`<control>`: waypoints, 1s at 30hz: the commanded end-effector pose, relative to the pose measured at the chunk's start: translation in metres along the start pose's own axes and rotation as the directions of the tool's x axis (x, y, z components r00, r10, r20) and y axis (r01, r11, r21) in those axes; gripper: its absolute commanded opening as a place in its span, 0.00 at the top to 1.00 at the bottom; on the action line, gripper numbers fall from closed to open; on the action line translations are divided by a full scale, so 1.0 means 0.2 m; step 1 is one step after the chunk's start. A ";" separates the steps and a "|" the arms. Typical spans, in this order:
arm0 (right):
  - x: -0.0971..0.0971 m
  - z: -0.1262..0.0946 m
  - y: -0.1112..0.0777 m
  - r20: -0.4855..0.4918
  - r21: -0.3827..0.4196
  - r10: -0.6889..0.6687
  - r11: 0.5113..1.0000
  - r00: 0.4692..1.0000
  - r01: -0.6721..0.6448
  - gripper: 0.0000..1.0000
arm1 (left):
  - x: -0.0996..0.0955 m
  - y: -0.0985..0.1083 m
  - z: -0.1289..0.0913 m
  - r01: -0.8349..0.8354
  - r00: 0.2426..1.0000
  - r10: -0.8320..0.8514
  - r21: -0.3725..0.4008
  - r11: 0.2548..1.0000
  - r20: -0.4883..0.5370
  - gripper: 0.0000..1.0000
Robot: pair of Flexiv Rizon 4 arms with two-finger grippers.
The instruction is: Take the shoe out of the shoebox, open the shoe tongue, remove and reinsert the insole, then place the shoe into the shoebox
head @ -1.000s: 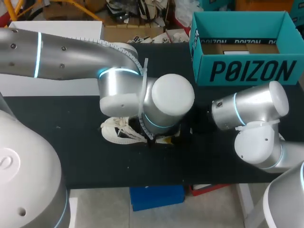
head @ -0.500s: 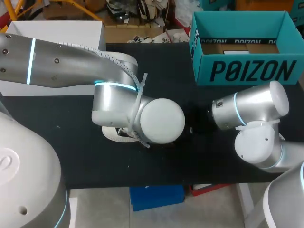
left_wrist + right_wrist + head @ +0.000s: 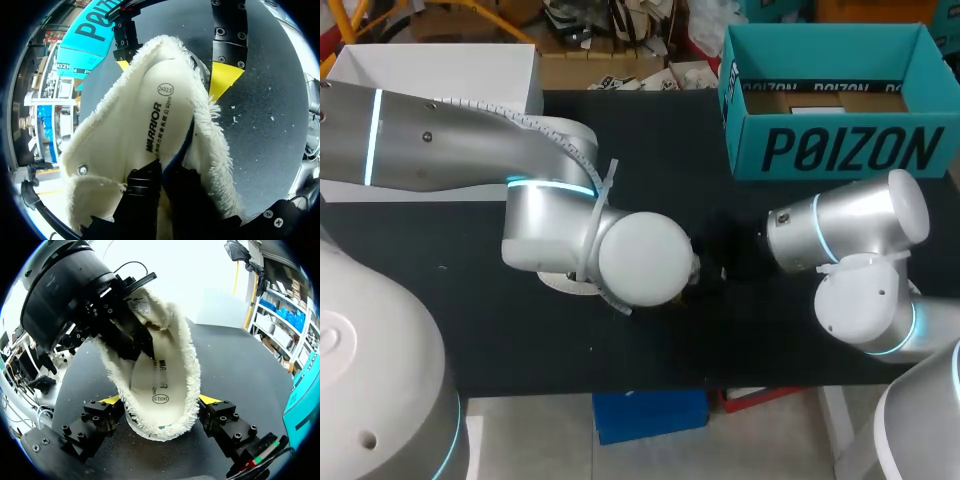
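Between the black fingers of my left gripper (image 3: 164,169), a thin blue-edged layer is pinched. The fingers stand almost together on it. I take it to be the front of the insole (image 3: 161,112), a cream fleece pad with dark print that runs away from the wrist.

Around the insole spreads the fluffy lining of the shoe (image 3: 97,150). Its opening gapes wide, and one metal eyelet shows beside the fingers. At the far end, the heel sits between the yellow tips of my right gripper (image 3: 160,401). Those fingers stand as wide apart as the heel and appear to press it from both sides, low over the black table (image 3: 470,300).

In the head view my left arm (image 3: 450,150) covers the shoe near the table's middle. The teal shoebox (image 3: 840,150) stands open, well apart, at the far right corner.

My worry is the pull. If the left grip has caught lining along with the insole, the whole shoe may lift and slide out of the right fingers. Their hold on soft fleece and a rounded heel looks shallow.

If the pinch is only on the fleece pile, it may slip and leave the insole half out and folded. The two grippers also sit close together, so a steep pull could bring their fingers into contact. The head view hides all this under my own wrist, so I would judge by the wrist views alone.
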State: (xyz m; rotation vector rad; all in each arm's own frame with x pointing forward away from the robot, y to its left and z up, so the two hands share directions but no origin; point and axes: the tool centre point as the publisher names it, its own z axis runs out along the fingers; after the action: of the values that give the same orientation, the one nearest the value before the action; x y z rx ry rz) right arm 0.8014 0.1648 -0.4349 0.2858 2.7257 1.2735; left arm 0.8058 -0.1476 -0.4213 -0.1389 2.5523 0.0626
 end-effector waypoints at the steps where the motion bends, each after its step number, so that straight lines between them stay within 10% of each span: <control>1: 0.01 0.01 -0.01 -0.001 0.002 0.000 1.000 1.000 0.000 1.00 | -0.03 0.01 0.23 -0.003 0.999 0.004 0.028 1.000 -0.052 1.00; 30: 0.01 0.01 -0.01 -0.001 0.002 0.000 1.000 1.000 0.000 1.00 | -0.05 0.10 -0.24 0.066 0.975 -0.039 0.118 0.991 -0.217 1.00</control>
State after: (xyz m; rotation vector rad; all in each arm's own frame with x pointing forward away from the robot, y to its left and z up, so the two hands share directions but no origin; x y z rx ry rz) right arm 0.8000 0.1650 -0.4345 0.2828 2.7269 1.2748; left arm 0.7906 -0.1388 -0.3835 -0.1754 2.7591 -0.1326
